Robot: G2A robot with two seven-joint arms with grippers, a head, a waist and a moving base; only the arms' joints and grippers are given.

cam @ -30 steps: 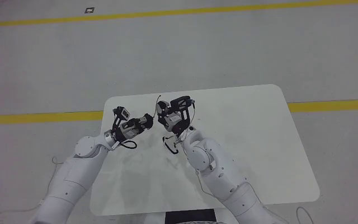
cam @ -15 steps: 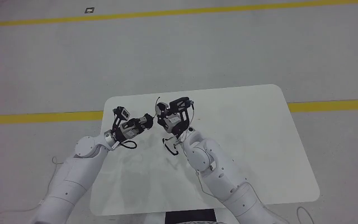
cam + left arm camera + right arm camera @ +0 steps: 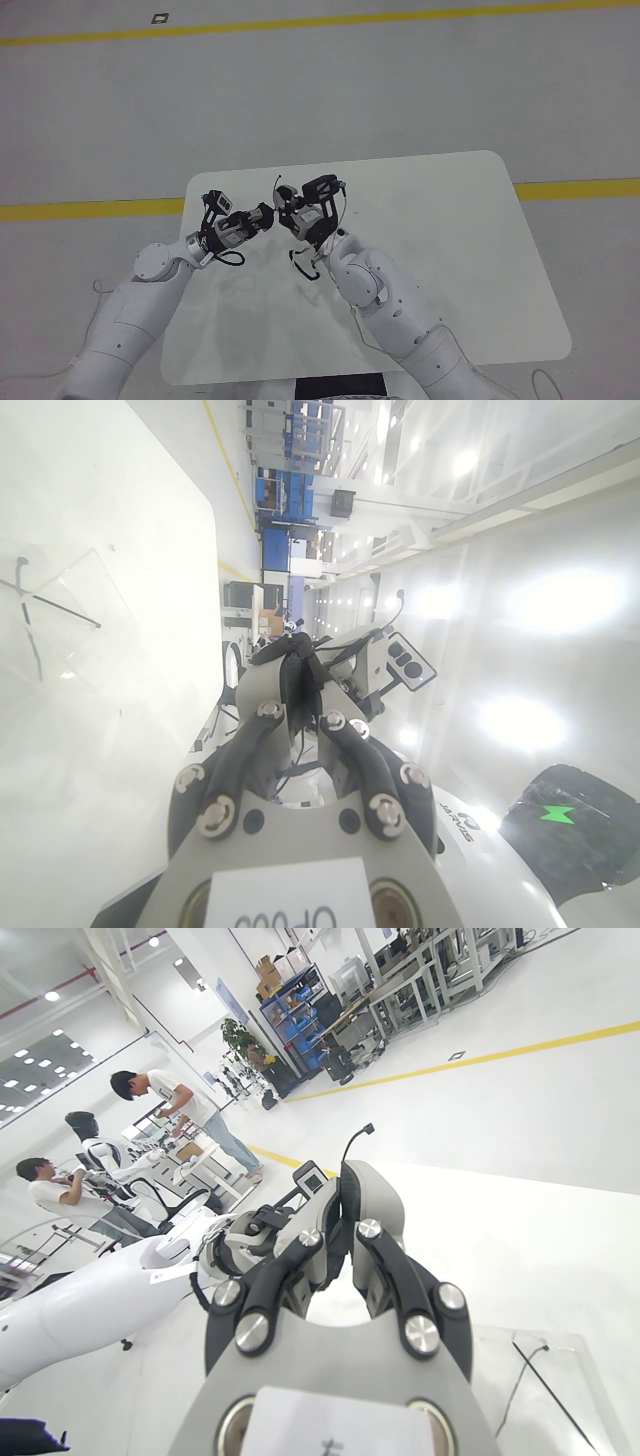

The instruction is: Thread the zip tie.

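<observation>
Above the white worktop [image 3: 440,250], the right claw [image 3: 344,1183] pinched a thin black zip tie [image 3: 368,1129] standing upward, head topmost; the left claw [image 3: 298,652], closed, faced it tip to tip.

Bench [image 3: 450,260]: my work surface, white and flat, with rounded corners.
On the bench: one clear flat tray [image 3: 75,575].
In the tray: thin black zip ties [image 3: 65,612], crossing each other.

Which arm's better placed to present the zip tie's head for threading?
Right, likely: the right gripper is shut on the zip tie, its head poking out free, with the left gripper close beside.
</observation>
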